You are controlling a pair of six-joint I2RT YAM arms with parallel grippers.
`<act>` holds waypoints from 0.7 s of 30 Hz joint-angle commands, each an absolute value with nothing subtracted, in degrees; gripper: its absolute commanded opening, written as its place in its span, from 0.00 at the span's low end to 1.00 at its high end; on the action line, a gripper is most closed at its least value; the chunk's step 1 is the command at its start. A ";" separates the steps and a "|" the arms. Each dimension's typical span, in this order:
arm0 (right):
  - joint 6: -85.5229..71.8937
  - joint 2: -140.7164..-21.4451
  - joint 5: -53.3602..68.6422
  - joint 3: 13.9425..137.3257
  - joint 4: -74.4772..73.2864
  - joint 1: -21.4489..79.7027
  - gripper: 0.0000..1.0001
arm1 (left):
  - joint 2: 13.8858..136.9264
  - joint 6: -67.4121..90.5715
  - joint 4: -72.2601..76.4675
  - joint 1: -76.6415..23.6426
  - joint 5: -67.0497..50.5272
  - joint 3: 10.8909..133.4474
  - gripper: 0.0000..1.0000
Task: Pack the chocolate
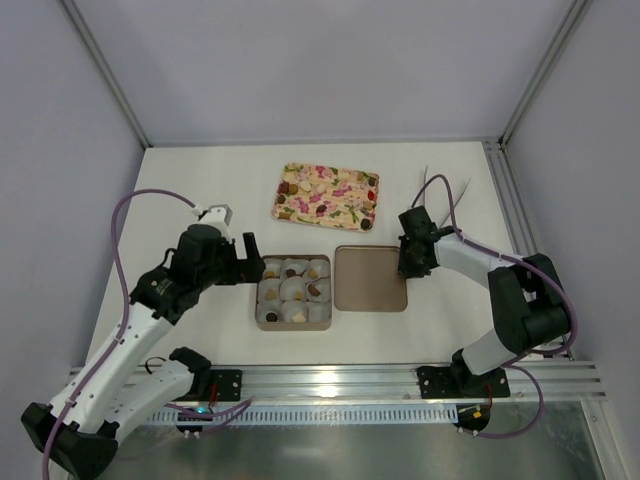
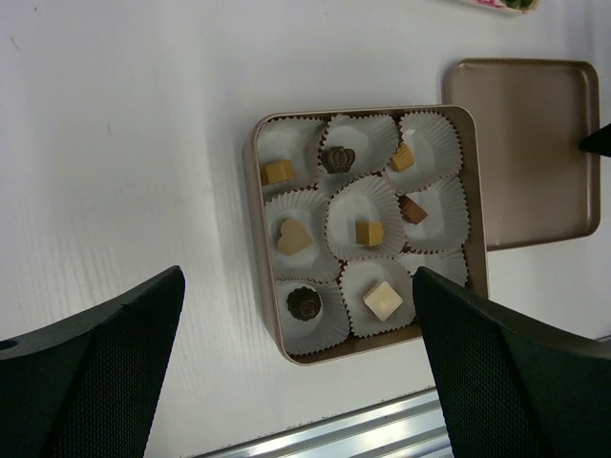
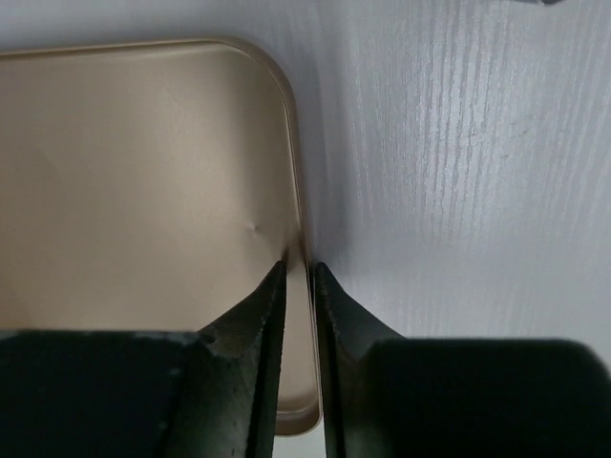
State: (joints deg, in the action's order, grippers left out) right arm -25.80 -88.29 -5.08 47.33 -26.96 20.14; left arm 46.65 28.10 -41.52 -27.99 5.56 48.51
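Seemingly right gripper (image 3: 299, 277) pinches the lid (image 3: 143, 181) at its rim; left gripper (image 2: 298, 277) gapes wide over the box (image 2: 251, 200).

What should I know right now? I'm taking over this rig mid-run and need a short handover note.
Left pincer: open, empty, at the box's left edge.
Right pincer: pinching the lid's right rim; lid lies flat right of the box.
Done: eight chocolates sit in cups; ninth cup half hidden.
To do: check the tray for leftovers, then put the lid on.
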 commanded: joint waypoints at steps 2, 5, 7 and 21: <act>-25.40 -88.60 -5.98 48.78 -26.19 20.39 0.12 | 48.68 28.39 -40.26 -27.77 2.03 52.47 1.00; -24.61 -86.50 -5.98 49.83 -28.03 20.39 0.04 | 50.27 28.83 -38.85 -27.77 -1.39 53.35 1.00; -24.26 -84.73 -5.98 50.36 -29.52 20.39 0.04 | 52.02 29.44 -37.10 -27.77 -2.98 53.79 0.99; -21.53 -73.22 -6.24 61.78 -41.22 18.72 0.04 | 66.44 35.42 -18.04 -27.95 -23.45 55.37 1.00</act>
